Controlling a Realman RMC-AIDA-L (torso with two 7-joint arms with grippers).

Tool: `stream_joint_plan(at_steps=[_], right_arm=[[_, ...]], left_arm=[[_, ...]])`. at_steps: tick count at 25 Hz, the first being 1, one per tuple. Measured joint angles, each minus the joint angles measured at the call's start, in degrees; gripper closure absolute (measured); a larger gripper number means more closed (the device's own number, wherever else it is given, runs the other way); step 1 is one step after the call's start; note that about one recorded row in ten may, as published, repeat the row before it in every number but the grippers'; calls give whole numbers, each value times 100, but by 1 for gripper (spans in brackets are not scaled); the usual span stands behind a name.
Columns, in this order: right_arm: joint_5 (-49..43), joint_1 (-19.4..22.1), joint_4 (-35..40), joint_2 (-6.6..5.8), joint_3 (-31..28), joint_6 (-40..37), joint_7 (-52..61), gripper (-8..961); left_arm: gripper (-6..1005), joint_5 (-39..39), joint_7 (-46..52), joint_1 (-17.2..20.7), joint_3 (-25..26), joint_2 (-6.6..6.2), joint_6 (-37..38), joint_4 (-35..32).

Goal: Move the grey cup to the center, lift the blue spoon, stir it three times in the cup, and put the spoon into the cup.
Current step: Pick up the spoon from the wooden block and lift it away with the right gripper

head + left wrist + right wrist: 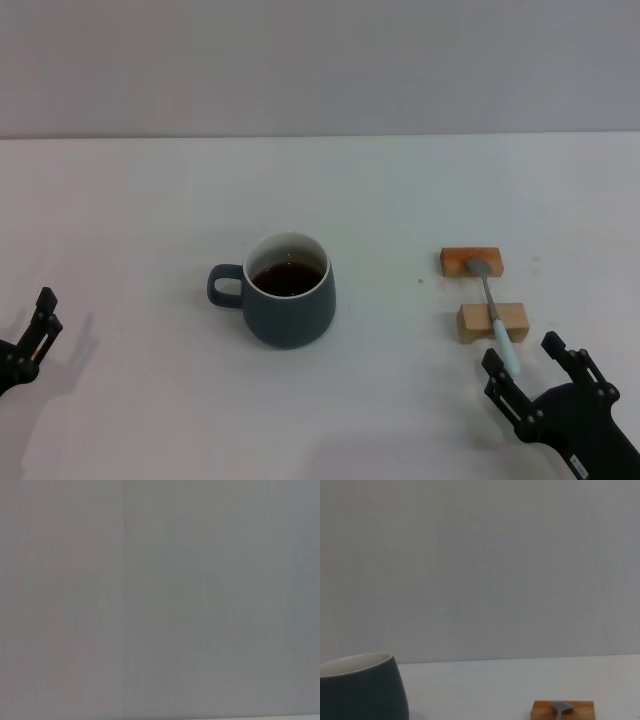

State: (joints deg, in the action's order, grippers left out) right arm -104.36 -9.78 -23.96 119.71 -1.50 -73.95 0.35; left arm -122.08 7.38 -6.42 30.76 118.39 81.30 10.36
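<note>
The grey cup (pixel 288 291) stands near the middle of the white table, handle pointing to the left, dark brown liquid inside; its rim also shows in the right wrist view (pixel 360 687). To its right the blue spoon (pixel 494 311) lies across two small wooden blocks, bowl on the far block (pixel 470 262), pale handle over the near block (pixel 492 322). My right gripper (pixel 525 372) stands open just in front of the spoon handle's tip, not touching it. At the left edge, far from the cup, sits my left gripper (pixel 42 318).
The far wooden block with the spoon's bowl (pixel 562 710) shows in the right wrist view, against a plain grey wall. The left wrist view shows only that wall. The white table (pixel 150 200) spreads wide around the cup.
</note>
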Motion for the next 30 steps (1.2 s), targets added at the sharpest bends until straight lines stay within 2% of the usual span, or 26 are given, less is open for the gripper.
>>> stream_joint_plan(at_steps=[30], right_arm=[[17, -15, -75, -9, -9, 40, 16, 168]], left_arm=[[137, 1, 0, 0, 0, -9, 8, -9]])
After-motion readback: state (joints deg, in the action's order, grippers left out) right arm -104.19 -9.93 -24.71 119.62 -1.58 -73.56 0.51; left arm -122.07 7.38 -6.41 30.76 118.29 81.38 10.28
